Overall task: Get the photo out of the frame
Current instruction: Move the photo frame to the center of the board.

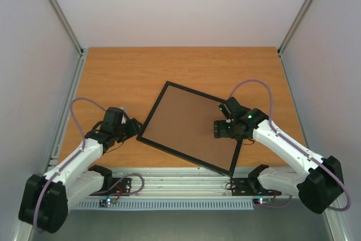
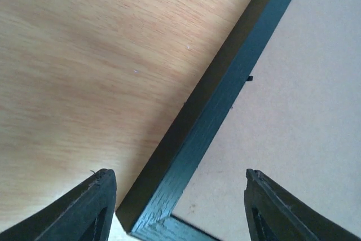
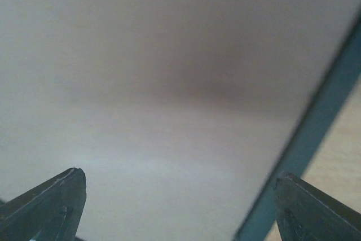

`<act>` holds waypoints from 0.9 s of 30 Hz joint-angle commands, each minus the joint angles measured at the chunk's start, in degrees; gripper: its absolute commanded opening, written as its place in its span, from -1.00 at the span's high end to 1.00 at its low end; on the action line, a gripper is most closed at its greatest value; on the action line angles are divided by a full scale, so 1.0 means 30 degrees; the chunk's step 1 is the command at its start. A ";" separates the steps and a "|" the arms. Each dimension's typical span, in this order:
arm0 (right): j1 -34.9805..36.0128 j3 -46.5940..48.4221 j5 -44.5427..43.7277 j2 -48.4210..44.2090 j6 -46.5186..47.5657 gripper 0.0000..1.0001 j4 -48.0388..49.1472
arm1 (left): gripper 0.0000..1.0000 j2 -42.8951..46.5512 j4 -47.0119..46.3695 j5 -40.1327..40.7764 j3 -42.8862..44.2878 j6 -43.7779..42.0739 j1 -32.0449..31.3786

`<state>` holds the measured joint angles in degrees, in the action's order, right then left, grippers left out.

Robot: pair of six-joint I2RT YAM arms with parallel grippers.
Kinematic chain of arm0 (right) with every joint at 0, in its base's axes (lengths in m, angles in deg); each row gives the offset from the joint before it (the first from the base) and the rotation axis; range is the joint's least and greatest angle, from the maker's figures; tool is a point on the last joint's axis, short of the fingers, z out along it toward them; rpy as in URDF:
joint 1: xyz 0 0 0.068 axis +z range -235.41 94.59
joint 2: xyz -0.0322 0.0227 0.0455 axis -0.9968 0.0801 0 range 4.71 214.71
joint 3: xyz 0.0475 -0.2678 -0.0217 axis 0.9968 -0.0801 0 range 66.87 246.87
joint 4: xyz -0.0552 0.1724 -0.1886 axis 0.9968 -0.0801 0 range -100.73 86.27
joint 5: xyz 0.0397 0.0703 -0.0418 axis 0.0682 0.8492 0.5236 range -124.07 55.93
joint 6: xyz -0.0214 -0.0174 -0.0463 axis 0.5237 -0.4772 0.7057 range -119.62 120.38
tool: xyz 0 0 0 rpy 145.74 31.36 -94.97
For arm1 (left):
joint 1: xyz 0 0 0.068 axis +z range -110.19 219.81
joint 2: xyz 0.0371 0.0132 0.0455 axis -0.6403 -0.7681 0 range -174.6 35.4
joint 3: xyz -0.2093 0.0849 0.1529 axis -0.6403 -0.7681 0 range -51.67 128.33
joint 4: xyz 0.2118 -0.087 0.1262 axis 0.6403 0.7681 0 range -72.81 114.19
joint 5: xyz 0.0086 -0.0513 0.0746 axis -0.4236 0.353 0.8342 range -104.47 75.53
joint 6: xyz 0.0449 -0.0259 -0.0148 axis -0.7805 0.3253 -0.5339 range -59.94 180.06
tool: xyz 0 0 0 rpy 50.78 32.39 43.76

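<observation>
At the left, the left gripper (image 1: 133, 129) sits low over the wooden table (image 1: 118, 71), right at the left corner of the frame (image 1: 153, 109). In its wrist view we see its two fingers (image 2: 90, 204) spread apart with that black corner lying in the gap between them. As far as we can tell, neither finger touches it. The frame lies flat near the middle of the table, turned at an angle and back side up, so its brown backing board (image 1: 189, 125) faces us inside the thin black border. Its nearest corner reaches over the metal rail (image 1: 169, 176) at the table's near edge. At the right, the right gripper (image 1: 219, 129) hovers over the board just inside the frame's right edge. Its fingers (image 3: 53, 204) stand wide apart and hold nothing, the right-hand one close by the black border.
</observation>
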<state>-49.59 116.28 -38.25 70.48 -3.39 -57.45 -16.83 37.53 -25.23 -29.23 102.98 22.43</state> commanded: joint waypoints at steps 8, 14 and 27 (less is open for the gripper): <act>-0.6997 -0.3718 0.2563 -0.2247 -0.2152 -0.87 0.0311 | -0.27 -0.6047 -0.1251 -0.1478 0.2864 -0.3270 -0.0354; -0.8335 -0.4730 0.5699 -0.0104 -0.1984 -0.81 0.3685 | -0.26 -0.6770 -0.2327 -0.2776 0.2528 -0.2885 -0.0422; -0.8568 0.1161 0.9302 0.7816 -0.0207 -0.71 0.6684 | -0.25 -0.5851 -0.2818 -0.3397 0.1252 -0.2225 -0.0474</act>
<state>-76.02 111.47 -21.51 88.54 -6.27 -45.64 -35.40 31.87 -30.57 -23.77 95.35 21.79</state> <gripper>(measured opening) 0.860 0.626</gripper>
